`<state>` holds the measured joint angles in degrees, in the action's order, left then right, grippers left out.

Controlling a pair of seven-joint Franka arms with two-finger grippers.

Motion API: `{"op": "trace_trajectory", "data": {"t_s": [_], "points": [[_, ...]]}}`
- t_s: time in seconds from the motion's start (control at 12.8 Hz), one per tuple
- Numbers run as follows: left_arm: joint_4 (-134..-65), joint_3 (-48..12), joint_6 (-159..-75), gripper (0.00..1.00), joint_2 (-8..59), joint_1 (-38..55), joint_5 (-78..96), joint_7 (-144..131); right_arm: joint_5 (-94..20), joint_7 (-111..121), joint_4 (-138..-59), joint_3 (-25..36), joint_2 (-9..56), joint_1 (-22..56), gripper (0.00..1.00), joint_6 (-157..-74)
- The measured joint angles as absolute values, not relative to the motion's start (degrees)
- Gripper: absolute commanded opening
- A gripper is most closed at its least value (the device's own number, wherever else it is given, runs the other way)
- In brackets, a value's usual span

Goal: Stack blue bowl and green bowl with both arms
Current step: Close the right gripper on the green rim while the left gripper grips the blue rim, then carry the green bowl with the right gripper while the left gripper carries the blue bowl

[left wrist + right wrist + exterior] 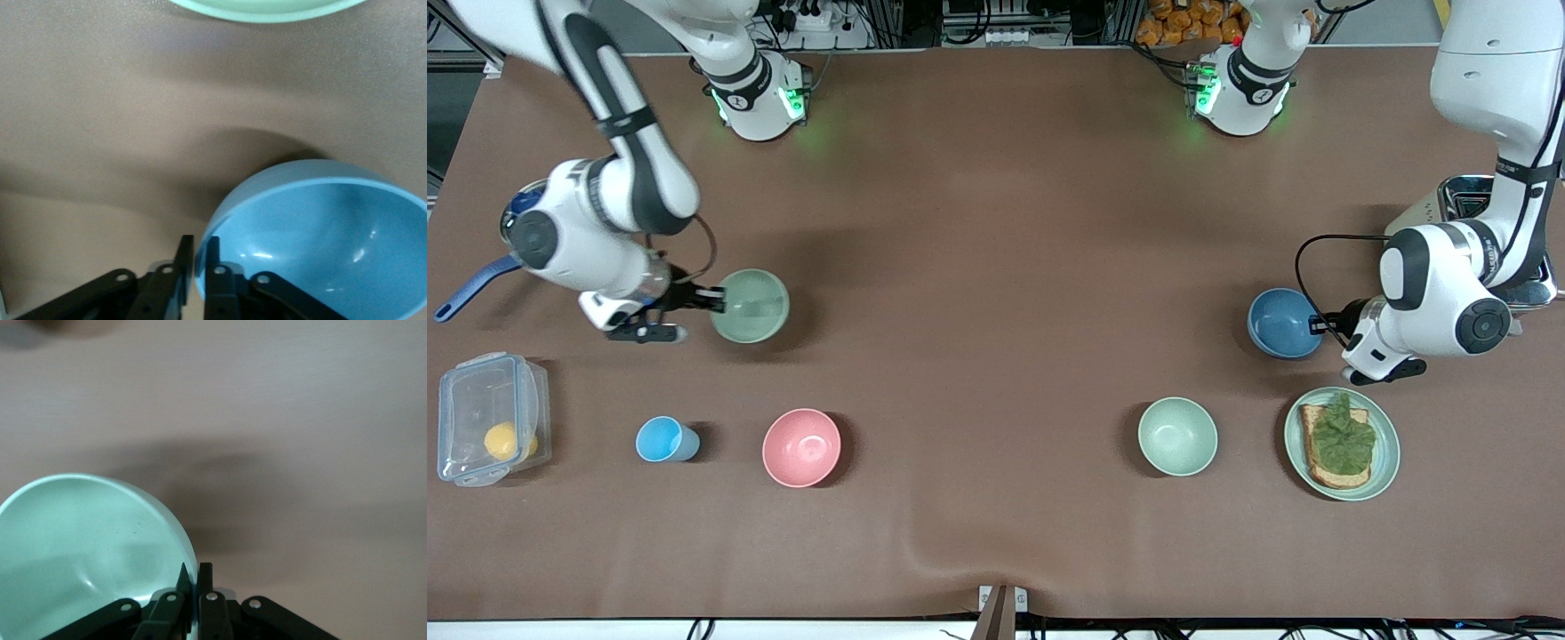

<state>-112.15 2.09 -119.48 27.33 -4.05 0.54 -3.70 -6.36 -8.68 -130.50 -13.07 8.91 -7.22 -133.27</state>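
Observation:
The blue bowl [1280, 322] is toward the left arm's end of the table. My left gripper [1319, 324] is closing on its rim, one finger inside and one outside; the left wrist view shows the bowl [320, 247] tilted in my left gripper [198, 260], its shadow offset on the table. The sage-green bowl [751, 306] is toward the right arm's end. My right gripper [716, 300] is shut on its rim, and the right wrist view shows the bowl [87, 547] pinched in my right gripper [193, 583].
Nearer the front camera stand a paler mint bowl [1177, 436], a green plate [1385, 462] with toast and lettuce, a pink bowl [800, 447], a light-blue cup [665, 439] and a clear lidded box [489, 418]. A blue pan handle [471, 289] lies under the right arm.

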Motion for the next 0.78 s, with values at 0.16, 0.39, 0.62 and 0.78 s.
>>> {"op": "trace_trajectory", "data": {"t_s": [0.16, 0.39, 0.62, 0.78], "points": [[-111.74, 2.07, -119.04, 0.00, 27.00, -4.04, 1.18, -3.66, -6.48, -23.05, -129.33, -13.45, 7.38, 1.54, 0.00, -133.24], [-111.13, 2.09, -119.10, 0.00, 26.99, -4.08, 2.20, -3.66, -6.65, -42.23, -124.71, -13.59, 7.97, 12.03, 0.00, -133.18], [-109.49, 1.90, -119.08, 0.00, 26.54, -4.12, 2.31, -3.66, -8.39, -54.29, -120.53, -13.54, 11.46, 18.62, 0.00, -133.45], [-108.95, 1.70, -118.92, 0.00, 25.11, -4.13, 2.32, -3.66, -8.95, -61.62, -118.39, -13.51, 14.88, 22.11, 0.00, -136.79]]}}
